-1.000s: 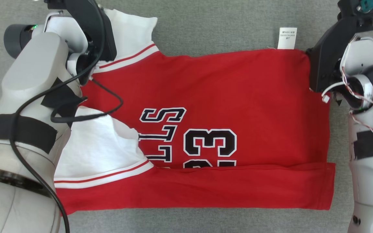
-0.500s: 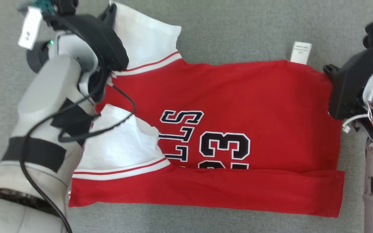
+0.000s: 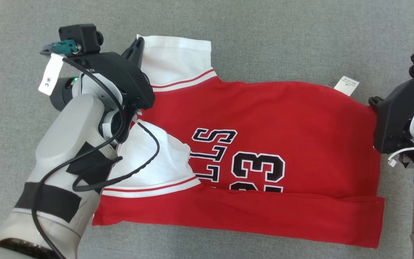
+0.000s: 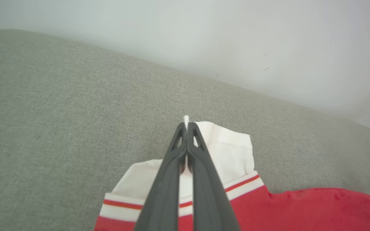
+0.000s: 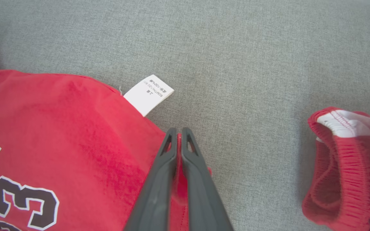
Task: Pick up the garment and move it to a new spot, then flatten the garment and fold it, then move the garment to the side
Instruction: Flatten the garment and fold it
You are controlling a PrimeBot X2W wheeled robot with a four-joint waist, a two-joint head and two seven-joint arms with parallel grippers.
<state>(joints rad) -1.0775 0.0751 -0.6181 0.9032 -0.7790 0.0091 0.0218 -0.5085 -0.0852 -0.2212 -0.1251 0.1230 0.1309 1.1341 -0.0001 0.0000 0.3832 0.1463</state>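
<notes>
Holding the garment (image 3: 264, 118) by its two far corners, we have both pairs of fingers pressed shut on cloth. The left gripper (image 4: 186, 125) pinches the white sleeve (image 4: 230, 150), with a sliver of white poking past its tips. The right gripper (image 5: 176, 134) pinches the red hem corner, red showing between its fingers.

The garment's long axis runs straight from one pair of fingers to the other, and its body lies back behind both sets of tips, towards us. Each arm has its own end, so we judge that any fold must carry both corners together or the edge will skew. The strip farthest behind the fingers already lies doubled over the lettering.

The cloth is thin, limp knit with striped trim and raised black-and-white numerals. A stiff care label (image 5: 148, 94) sticks out just left of the right fingers. Everything rests on a grey woven surface (image 3: 282, 43). A second red piece (image 5: 339, 160) with a gathered elastic band sits well apart, right of those fingers.
</notes>
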